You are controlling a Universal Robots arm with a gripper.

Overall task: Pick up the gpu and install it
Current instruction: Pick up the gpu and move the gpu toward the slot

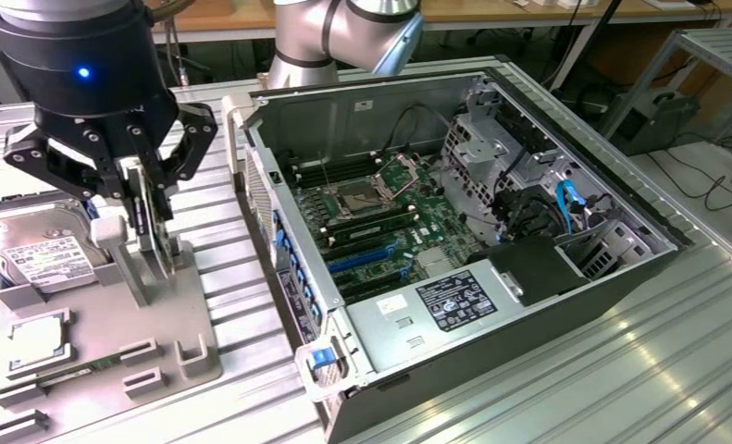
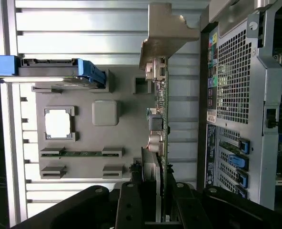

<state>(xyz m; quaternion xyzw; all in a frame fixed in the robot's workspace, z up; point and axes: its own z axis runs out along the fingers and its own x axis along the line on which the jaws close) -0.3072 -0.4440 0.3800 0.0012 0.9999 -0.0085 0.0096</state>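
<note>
The gpu (image 1: 159,239) is a thin dark card standing edge-on in a slot of the grey fixture tray (image 1: 205,319) at the exterior view's left. My gripper (image 1: 151,215) reaches down over it with a finger on each flat side, shut on the card. In the wrist view the gpu (image 2: 163,112) runs as a slim green-black edge with its pale metal bracket (image 2: 167,33) at the far end. The gripper (image 2: 161,183) clamps the near end, with one of its fingers (image 2: 150,172) lying flat against the card. Whether the card has lifted from its slot I cannot tell.
The open computer case (image 1: 662,242) lies to the exterior view's right of the tray, motherboard and blue expansion slots (image 1: 368,259) exposed. On the tray (image 2: 126,133) sit a hard drive (image 1: 35,254) (image 2: 45,71), a square silver chip (image 1: 39,338) (image 2: 59,123) and a memory stick (image 2: 76,153).
</note>
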